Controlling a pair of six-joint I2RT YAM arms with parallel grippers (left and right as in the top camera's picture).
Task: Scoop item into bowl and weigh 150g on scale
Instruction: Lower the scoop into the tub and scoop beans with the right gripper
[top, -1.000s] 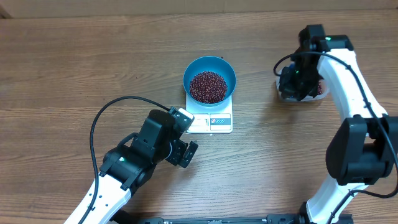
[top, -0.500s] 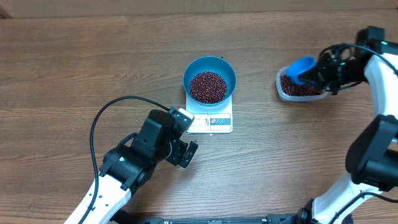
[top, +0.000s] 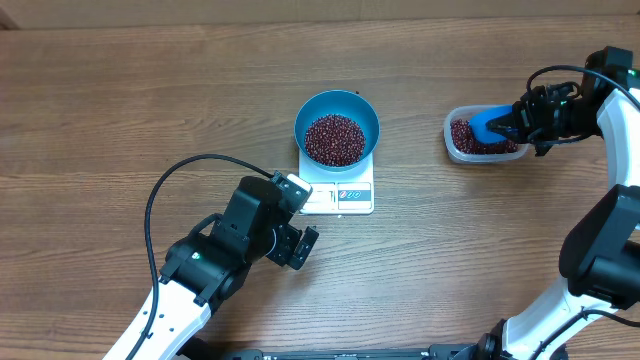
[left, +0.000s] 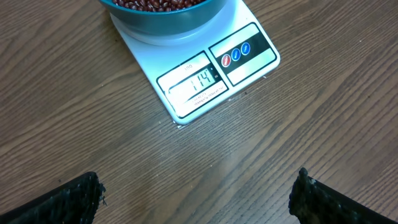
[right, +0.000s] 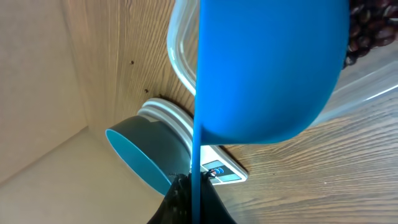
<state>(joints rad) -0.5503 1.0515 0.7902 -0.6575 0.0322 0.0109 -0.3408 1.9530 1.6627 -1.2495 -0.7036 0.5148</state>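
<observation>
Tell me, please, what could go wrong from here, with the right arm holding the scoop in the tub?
1. The display on the scale reads 114, so a heaped scoop could overshoot 150.
2. Loose beans may spill on the way from the tub to the bowl.
3. The scoop could knock the bowl, which merely rests on the scale.

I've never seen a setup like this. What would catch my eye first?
The bright blue bowl holding a mound of dark red-brown beans, sitting on a white scale mid-table. Next, at the right, the right gripper holding a small blue scoop in a clear tub of more beans.
</observation>
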